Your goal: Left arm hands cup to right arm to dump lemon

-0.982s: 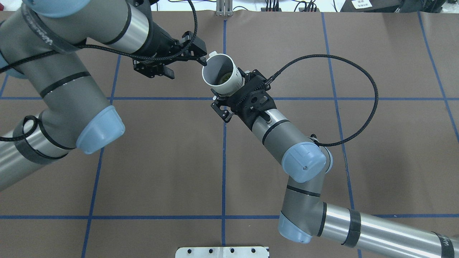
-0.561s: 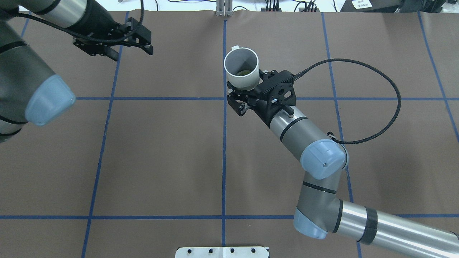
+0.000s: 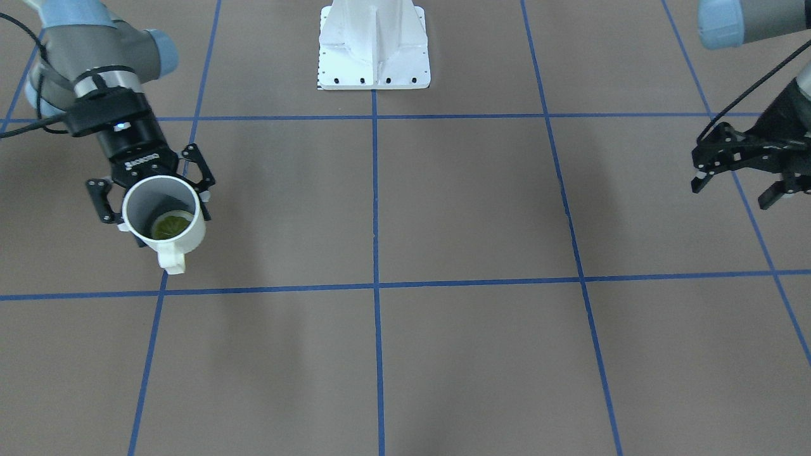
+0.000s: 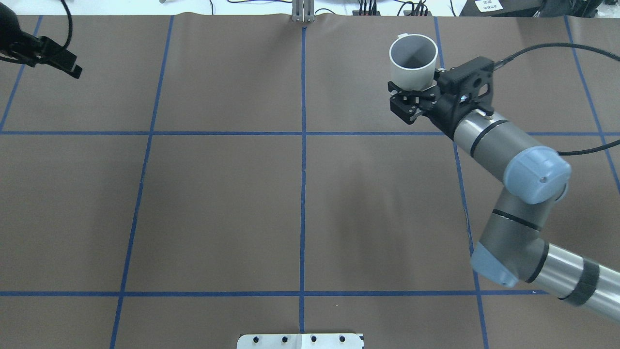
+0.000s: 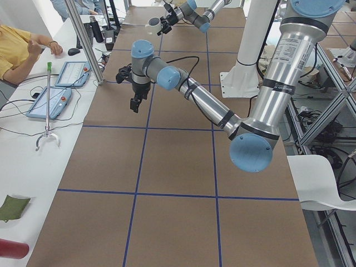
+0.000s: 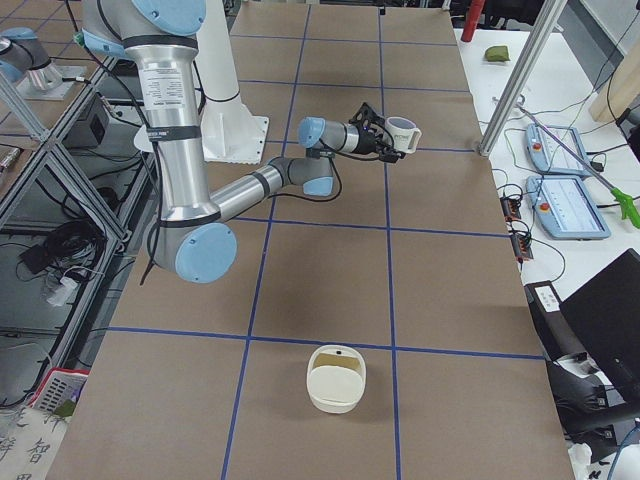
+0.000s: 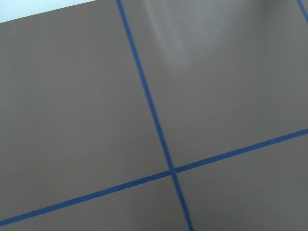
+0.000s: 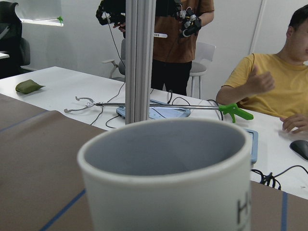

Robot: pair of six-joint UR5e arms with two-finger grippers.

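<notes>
The white cup (image 4: 413, 68) stands upright in my right gripper (image 4: 412, 94), which is shut on its side, held above the table at the far right. Its handle points away from me. A yellow-green lemon slice (image 3: 170, 226) lies at the cup's bottom (image 3: 166, 218), where the right gripper (image 3: 152, 190) clasps it. The cup's grey inside shows in the right wrist view (image 8: 168, 163). My left gripper (image 4: 60, 59) is open and empty at the far left edge; it also shows in the front view (image 3: 744, 183).
A cream bin (image 6: 338, 378) sits on the table towards my right end. The white robot base (image 3: 374, 50) is at the near middle. A metal post (image 4: 302, 12) stands at the far edge. One operator sits and another stands at the white desk (image 8: 72, 91) beyond.
My left gripper let go of the cup's rim and pulled back far to the left. My right arm carried the cup to the right and farther away.
</notes>
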